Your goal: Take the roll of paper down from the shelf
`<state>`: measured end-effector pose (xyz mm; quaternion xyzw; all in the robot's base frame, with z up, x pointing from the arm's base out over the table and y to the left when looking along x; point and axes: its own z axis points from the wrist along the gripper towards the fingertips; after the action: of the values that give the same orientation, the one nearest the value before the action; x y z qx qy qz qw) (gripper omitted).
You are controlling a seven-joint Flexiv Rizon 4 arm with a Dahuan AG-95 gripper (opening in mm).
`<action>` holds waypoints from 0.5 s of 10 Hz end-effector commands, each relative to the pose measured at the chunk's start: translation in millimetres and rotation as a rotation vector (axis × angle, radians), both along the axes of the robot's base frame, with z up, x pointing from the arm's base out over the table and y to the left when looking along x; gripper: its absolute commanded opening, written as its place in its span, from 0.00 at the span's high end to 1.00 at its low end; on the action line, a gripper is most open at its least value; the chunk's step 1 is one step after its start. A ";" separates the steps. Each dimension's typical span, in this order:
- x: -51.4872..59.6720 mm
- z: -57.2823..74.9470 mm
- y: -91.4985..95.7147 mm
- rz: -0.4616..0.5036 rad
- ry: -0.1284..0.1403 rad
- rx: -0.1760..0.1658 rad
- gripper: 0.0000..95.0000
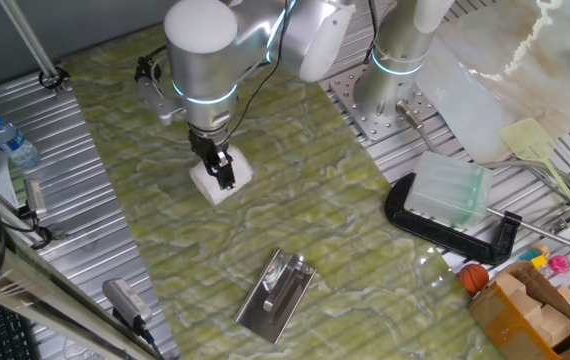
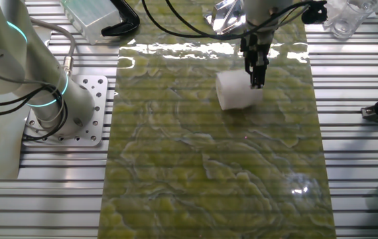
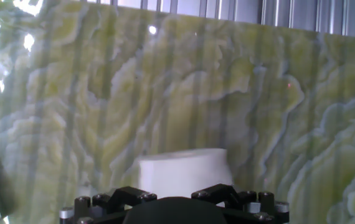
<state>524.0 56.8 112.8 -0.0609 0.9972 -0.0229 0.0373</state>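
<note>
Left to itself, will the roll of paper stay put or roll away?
Probably stays: the roll of paper seems to rest on the flat mat. It looks soft and light, so the gripper could dent or nudge it.

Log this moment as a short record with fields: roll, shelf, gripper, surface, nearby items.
roll: the roll of paper lies on the green mat, off the shelf
shelf: the shelf lies flat on the mat, bare
gripper: the gripper is down at the roll; grip cannot be told
surface: green marbled mat on a slatted metal table
nearby items: translucent plastic box on a black clamp, water bottle
</note>
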 end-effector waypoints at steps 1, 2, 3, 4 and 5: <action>1.7 3.3 1.2 0.019 0.013 -0.002 0.00; 3.7 4.9 1.4 0.027 0.016 -0.003 0.00; 10.0 13.6 2.1 0.051 0.031 -0.002 0.20; 13.5 21.4 4.9 0.053 0.052 0.003 0.20; 16.9 30.2 9.4 0.051 0.070 0.001 0.40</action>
<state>539.9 64.8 140.3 -0.0905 0.9957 -0.0192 0.0100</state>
